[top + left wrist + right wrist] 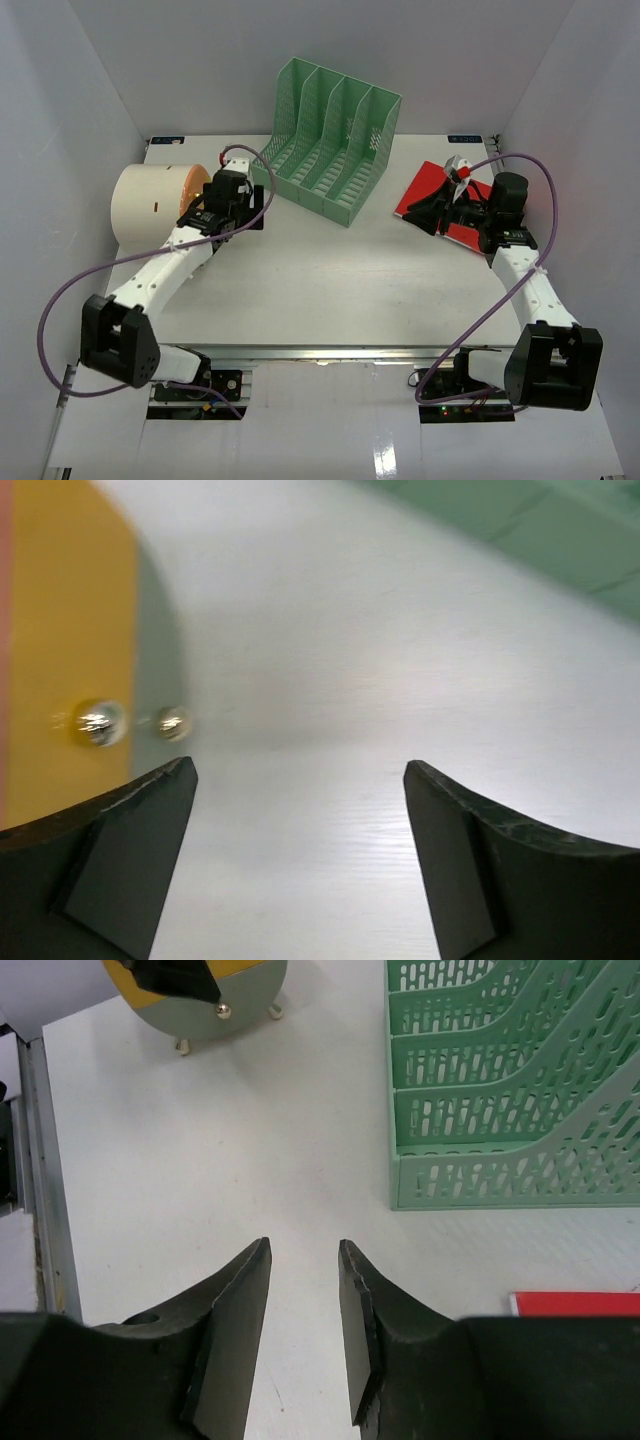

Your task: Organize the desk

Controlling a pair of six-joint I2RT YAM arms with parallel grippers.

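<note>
Over on the right of the big flat white desk (330, 290), my right pincer (303, 1245) hangs half-parted, gripping nothing, above the flat red notebook (420, 185); left pincer (300, 770) gapes empty beside the fat cream cylinder (145, 205); one clumsy nudge and I reckon its little feet keep it from rolling.

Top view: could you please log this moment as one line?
left gripper: open, empty, beside round box | right gripper: open, empty, by red book | green file rack: rear of desk

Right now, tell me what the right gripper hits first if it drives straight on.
Bare desk lies ahead, the green file organizer off to one side. First contact would probably be the round brass-footed box by the left gripper; depth is unclear.
</note>
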